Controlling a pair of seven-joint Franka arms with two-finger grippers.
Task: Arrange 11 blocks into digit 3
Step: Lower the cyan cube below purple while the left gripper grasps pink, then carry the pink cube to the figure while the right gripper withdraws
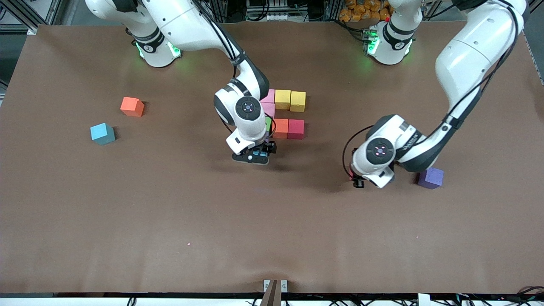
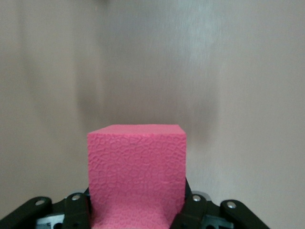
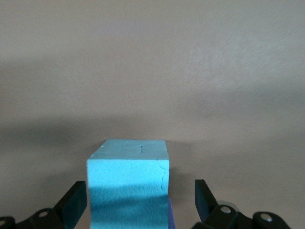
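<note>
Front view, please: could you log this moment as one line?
right gripper: open around cyan block beside digit 3 | left gripper: shut on pink block, above table | purple block: loose

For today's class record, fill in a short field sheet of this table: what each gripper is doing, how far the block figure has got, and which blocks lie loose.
left gripper: shut on a pink block, above bare table
right gripper: open around a cyan block at the figure's near end
figure: two pink, two yellow, green, orange and red blocks joined; unfinished
loose blocks: orange block, cyan block, purple block
</note>
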